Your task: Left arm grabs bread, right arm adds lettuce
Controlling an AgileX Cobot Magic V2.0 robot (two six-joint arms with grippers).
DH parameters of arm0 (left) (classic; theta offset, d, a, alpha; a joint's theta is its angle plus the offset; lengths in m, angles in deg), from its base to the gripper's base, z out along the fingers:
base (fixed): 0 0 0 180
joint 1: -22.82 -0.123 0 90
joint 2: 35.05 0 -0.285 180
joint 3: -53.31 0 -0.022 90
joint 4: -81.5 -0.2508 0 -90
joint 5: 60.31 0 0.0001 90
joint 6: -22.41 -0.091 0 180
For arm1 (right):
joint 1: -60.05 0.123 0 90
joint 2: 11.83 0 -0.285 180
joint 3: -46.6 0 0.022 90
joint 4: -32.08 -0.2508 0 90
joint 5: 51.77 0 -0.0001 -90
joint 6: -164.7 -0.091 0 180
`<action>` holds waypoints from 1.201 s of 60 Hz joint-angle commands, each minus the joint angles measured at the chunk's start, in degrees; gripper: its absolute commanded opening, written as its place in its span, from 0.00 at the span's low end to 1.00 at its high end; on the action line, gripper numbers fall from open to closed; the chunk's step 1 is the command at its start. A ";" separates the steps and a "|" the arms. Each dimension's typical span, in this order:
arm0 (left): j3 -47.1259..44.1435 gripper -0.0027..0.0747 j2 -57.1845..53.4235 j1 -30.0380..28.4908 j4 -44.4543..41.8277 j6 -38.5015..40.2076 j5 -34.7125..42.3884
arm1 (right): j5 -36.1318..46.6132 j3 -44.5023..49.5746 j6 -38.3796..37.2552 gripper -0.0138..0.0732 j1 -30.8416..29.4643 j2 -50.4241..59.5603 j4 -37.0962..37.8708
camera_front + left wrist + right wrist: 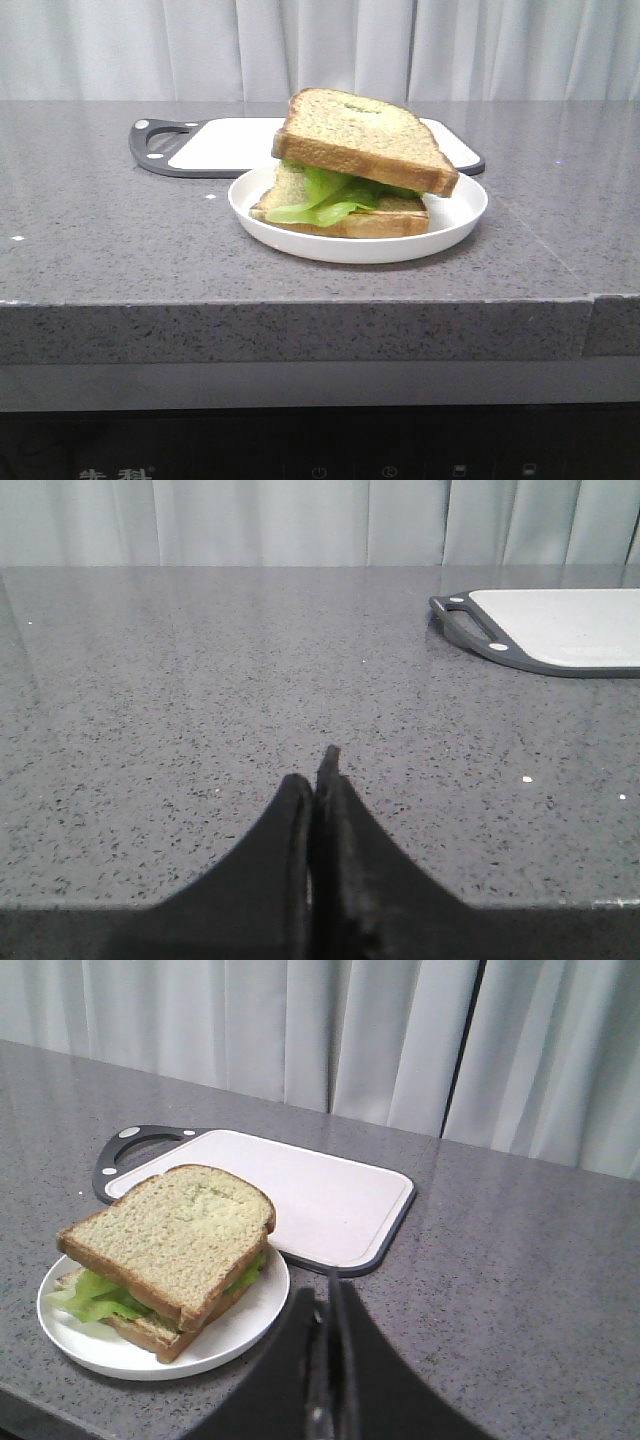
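The dented bread slice (pixel 362 137) lies tilted on top of the green lettuce (pixel 325 195), which rests on a lower slice (pixel 385 222) on a white plate (pixel 455 222). In the right wrist view the bread (pixel 175 1235), lettuce (pixel 90 1300) and plate (pixel 245 1325) show beside my right gripper (pixel 328 1295), which is shut and empty, apart from the plate. My left gripper (pixel 318 770) is shut and empty over bare counter, away from the sandwich. Neither gripper shows in the front view.
A white cutting board with a dark rim and handle (pixel 200 145) lies behind the plate; it also shows in the left wrist view (pixel 560 630) and the right wrist view (pixel 320 1200). The grey speckled counter ends at a front edge (pixel 300 300). Curtains hang behind.
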 commanded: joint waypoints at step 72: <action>-0.40 0.01 -1.17 -0.01 -0.52 0.67 5.94 | 3.54 -1.52 0.27 0.09 0.00 -0.47 -1.16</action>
